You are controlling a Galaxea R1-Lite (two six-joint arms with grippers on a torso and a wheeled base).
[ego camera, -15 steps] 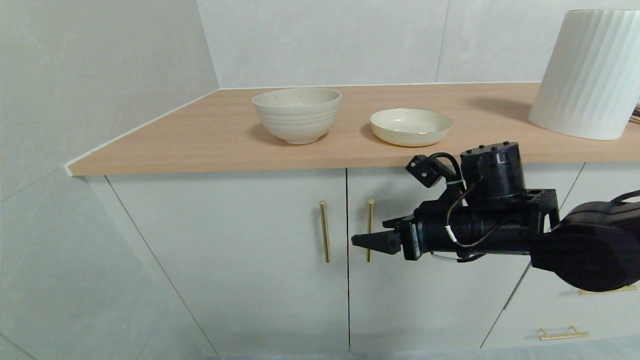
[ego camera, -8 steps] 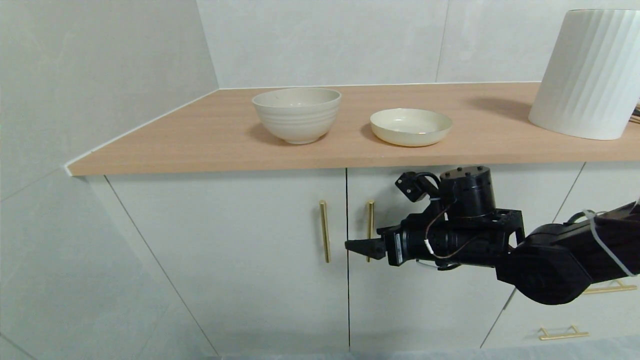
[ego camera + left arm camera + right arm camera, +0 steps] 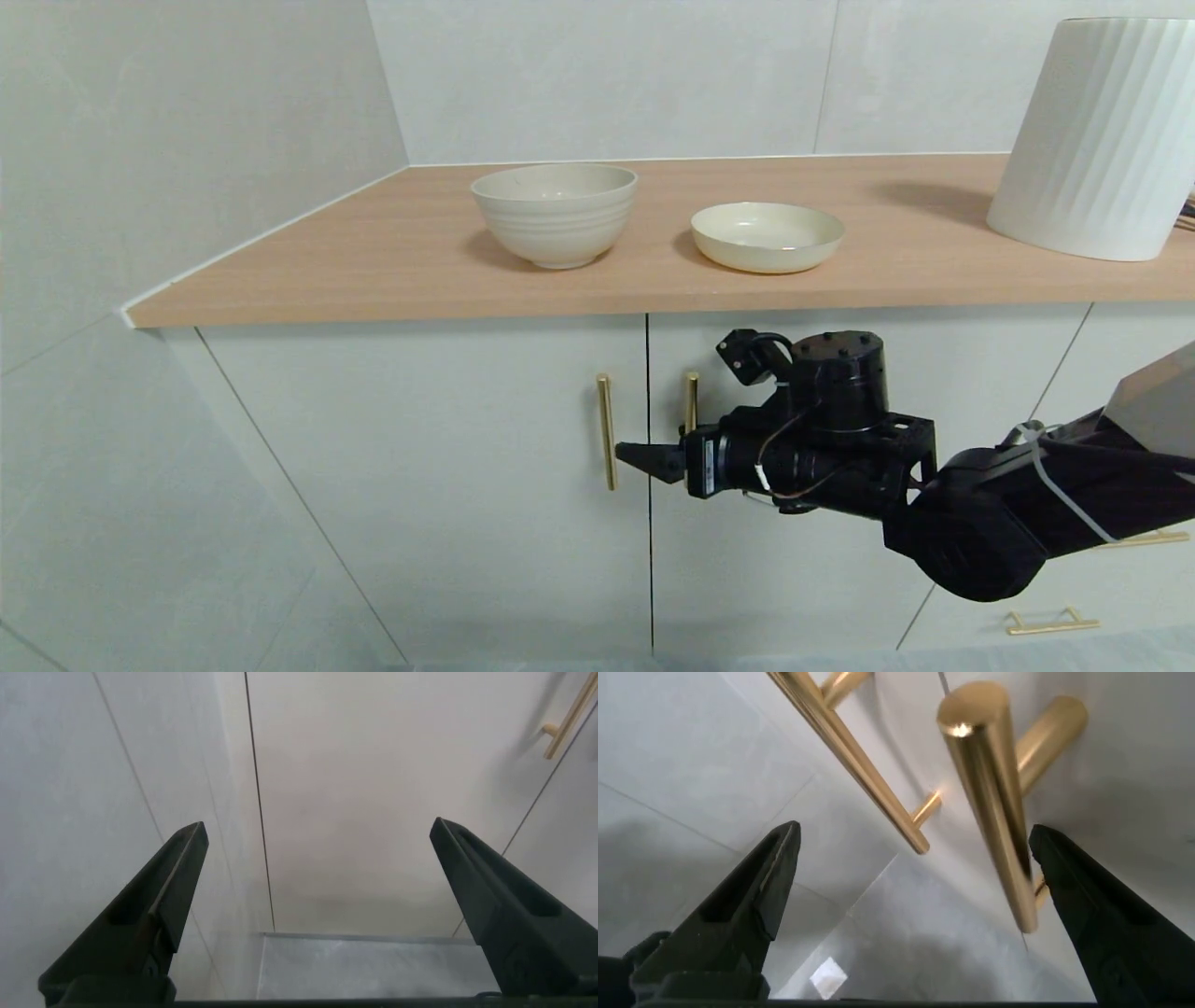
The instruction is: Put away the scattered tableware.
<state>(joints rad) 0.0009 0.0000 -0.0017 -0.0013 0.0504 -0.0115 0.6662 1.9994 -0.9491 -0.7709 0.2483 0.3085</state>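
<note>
Deep ribbed cream bowl (image 3: pixel 555 213), shallow cream dish (image 3: pixel 767 236) beside it, wooden counter (image 3: pixel 373 261)

our head camera looks forward and down at the counter (image 3: pixel 420 271) and cabinet doors (image 3: pixel 439 485). our right wrist camera sits close to the brass handles (image 3: pixel 994 812), shared with the head view; our left faces the doors low, near the floor (image 3: pixel 355 971).

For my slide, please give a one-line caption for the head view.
Right gripper open beside a brass cabinet handle; bowl and dish sit on the counter.
</note>
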